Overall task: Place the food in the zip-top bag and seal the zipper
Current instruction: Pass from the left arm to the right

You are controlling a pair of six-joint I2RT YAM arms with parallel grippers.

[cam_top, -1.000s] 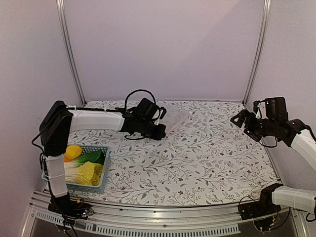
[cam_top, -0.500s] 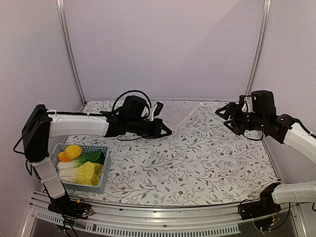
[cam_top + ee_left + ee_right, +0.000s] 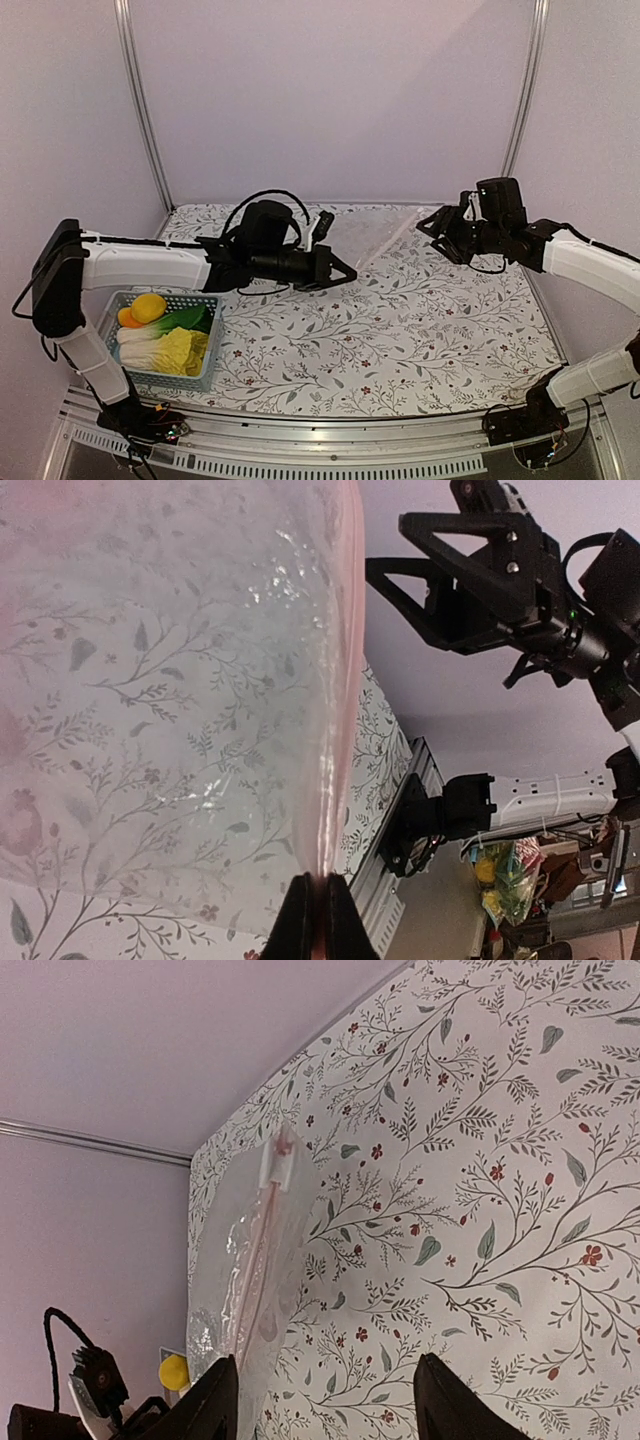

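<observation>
One edge of the zip-top bag (image 3: 180,680) is being pinched at the zipper (image 3: 345,680) by the clenched left gripper (image 3: 318,920). The right gripper (image 3: 328,1385), released and empty, is being aimed at the bag's far end just ahead. Slippage is being risked: a misjudged closure could tug the film free. The food (image 3: 165,335) is lying to the left of the left gripper, in the basket (image 3: 205,372).
</observation>
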